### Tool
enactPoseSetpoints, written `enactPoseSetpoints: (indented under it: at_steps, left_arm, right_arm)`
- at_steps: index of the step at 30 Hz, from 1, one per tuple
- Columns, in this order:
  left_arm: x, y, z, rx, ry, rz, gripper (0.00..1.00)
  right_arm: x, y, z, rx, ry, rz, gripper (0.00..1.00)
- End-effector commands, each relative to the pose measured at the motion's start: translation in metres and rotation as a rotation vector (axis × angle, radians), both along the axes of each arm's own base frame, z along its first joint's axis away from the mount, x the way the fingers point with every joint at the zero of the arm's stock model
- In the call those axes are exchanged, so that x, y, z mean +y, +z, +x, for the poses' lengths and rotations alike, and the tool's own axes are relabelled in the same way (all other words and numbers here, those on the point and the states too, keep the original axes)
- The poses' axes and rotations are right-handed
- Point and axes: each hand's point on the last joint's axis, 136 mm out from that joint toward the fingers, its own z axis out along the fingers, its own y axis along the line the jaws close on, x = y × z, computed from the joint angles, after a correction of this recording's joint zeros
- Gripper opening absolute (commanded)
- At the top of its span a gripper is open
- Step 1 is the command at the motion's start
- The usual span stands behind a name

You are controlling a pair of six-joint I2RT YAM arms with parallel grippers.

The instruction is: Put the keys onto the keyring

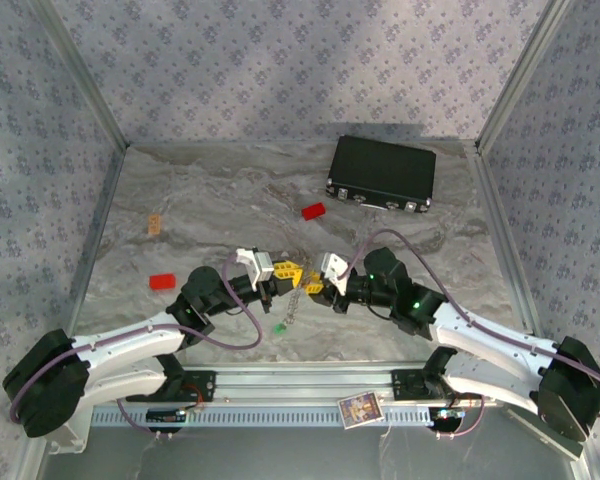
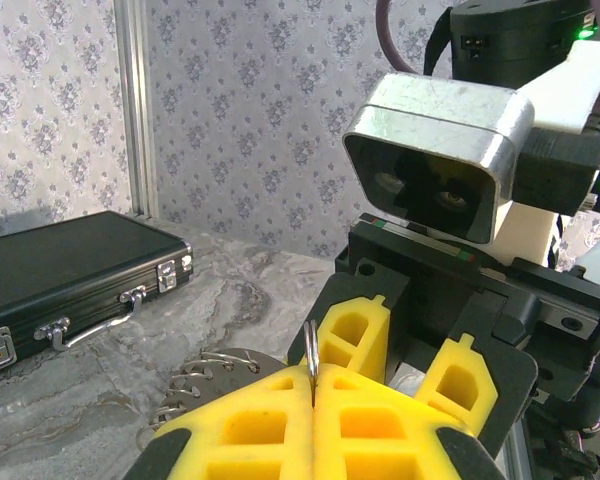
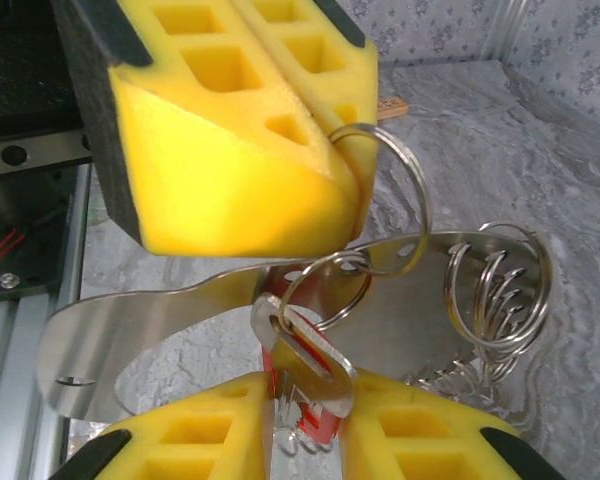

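My left gripper (image 2: 313, 385) is shut on the keyring (image 2: 311, 350), a thin silvery hoop standing edge-on between its yellow pads. In the right wrist view the keyring (image 3: 400, 190) hangs from those pads above a flat metal plate (image 3: 180, 320). A red key (image 3: 315, 400) with a metal blade sits between the fingers of my right gripper (image 3: 305, 390), which are not yet shut on it. A smaller ring (image 3: 325, 290) runs through the key's hole. The two grippers meet nose to nose at the table's middle, left (image 1: 290, 272) and right (image 1: 315, 288). A green key (image 1: 278, 327) hangs below them.
A black case (image 1: 380, 172) lies at the back right. One red block (image 1: 313, 211) sits near it and another (image 1: 162, 281) at the left. A bunch of spare rings (image 3: 495, 290) hangs at the plate's end. Metal frame rails line the table's sides.
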Motion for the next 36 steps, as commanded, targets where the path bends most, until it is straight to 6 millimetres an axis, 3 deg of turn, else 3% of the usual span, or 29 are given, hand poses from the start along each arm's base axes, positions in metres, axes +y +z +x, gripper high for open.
enactPoseSetpoints:
  at_steps: [1,6,20,36]
  left_arm:
    - [0.003,0.024,-0.003,-0.057,0.000,-0.071,0.00]
    - [0.002,0.024,-0.005,-0.061,-0.018,-0.070,0.00]
    - [0.003,0.023,-0.006,-0.061,-0.019,-0.065,0.00]
    - [0.005,0.010,-0.009,-0.092,-0.015,0.043,0.00]
  right_arm:
    - [0.003,0.015,-0.010,0.018,0.063,0.077,0.27]
    - [0.006,0.016,-0.015,0.037,0.112,0.094,0.29]
    - [0.006,0.020,-0.014,0.062,0.131,0.109,0.00]
    - [-0.016,0.019,0.002,0.061,0.000,-0.007,0.00]
